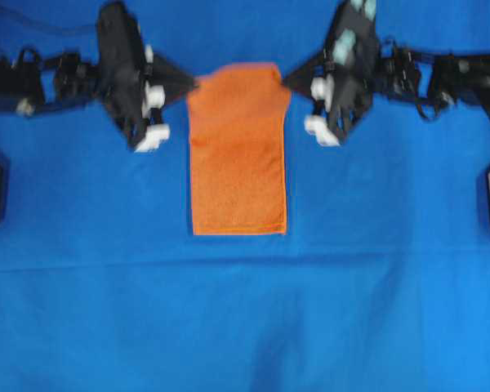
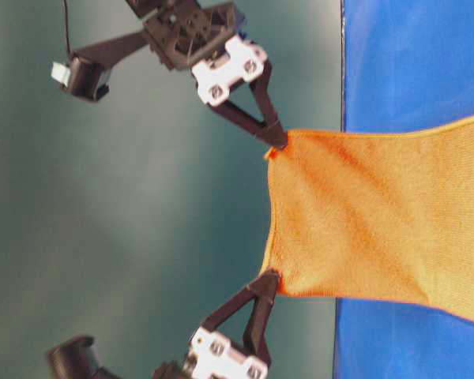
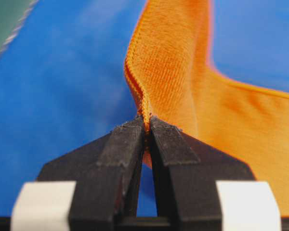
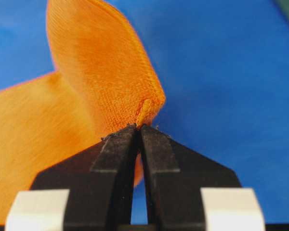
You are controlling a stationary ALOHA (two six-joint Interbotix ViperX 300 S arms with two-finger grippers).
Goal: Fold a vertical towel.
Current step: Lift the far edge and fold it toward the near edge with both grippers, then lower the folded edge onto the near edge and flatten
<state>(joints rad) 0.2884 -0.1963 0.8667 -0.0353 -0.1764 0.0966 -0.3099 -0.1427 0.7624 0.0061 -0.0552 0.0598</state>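
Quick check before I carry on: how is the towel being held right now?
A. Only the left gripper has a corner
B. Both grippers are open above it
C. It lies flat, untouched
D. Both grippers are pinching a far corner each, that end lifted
D: the left gripper and the right gripper are each shut on a corner of the towel, and the table-level view shows that end raised off the blue table cloth.

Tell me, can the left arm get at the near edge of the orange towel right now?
Probably not yet: the left gripper is shut on the towel at one far corner, as the right gripper is on the other. Nothing else blocks the way.
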